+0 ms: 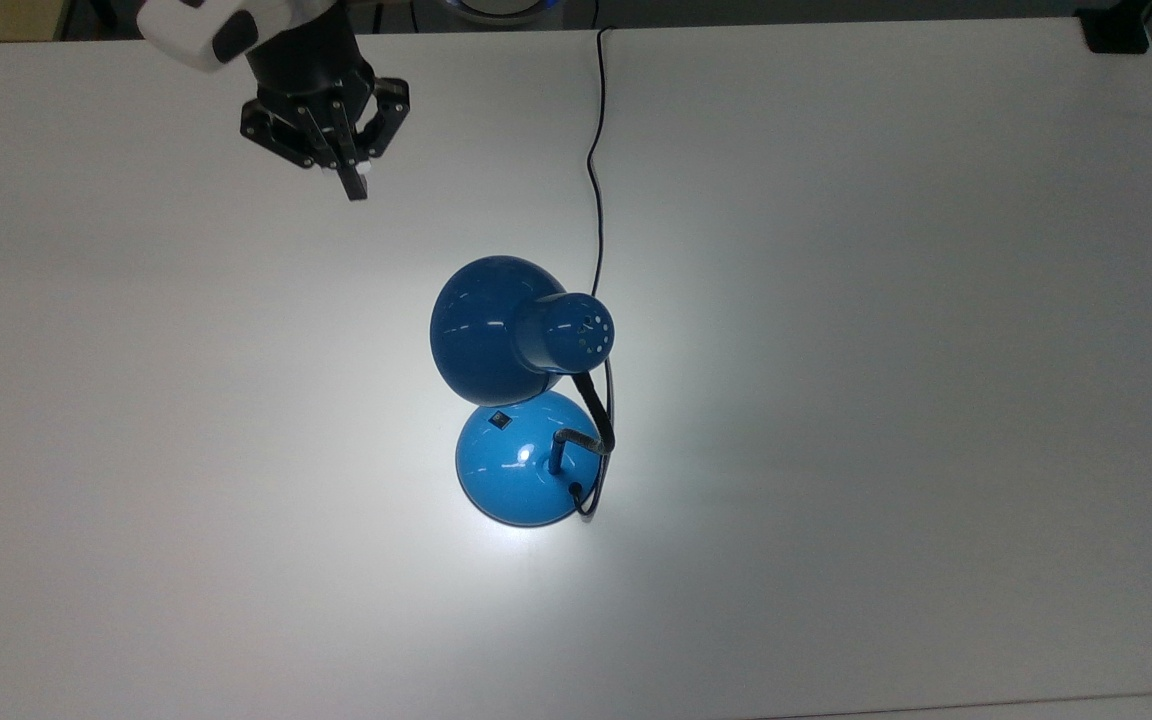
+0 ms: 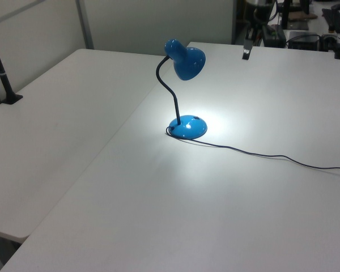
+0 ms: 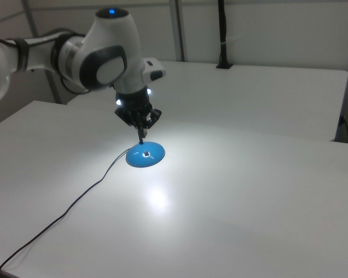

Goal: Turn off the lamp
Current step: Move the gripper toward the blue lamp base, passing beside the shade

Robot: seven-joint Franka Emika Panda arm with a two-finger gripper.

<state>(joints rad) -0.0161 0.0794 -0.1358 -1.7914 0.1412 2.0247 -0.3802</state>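
The blue lamp stands mid-table, lit, with a bright pool of light around its domed base (image 1: 521, 470) (image 2: 188, 128) (image 3: 145, 155). Its bell-shaped shade (image 1: 496, 330) (image 2: 186, 60) overhangs the base on a black gooseneck (image 2: 169, 90). A small black switch (image 1: 501, 420) sits on the base's upper side in the top view. My gripper (image 1: 351, 186) (image 2: 246, 54) (image 3: 141, 139) is shut and holds nothing. It hangs above the table, well up and to the left of the shade in the top view.
The black cord (image 1: 596, 150) (image 2: 272, 156) (image 3: 75, 202) runs from the base to the table's far edge in the top view. A black clamp post (image 2: 3, 73) stands on the adjoining table. A black block (image 1: 1116, 30) sits at the top view's upper right corner.
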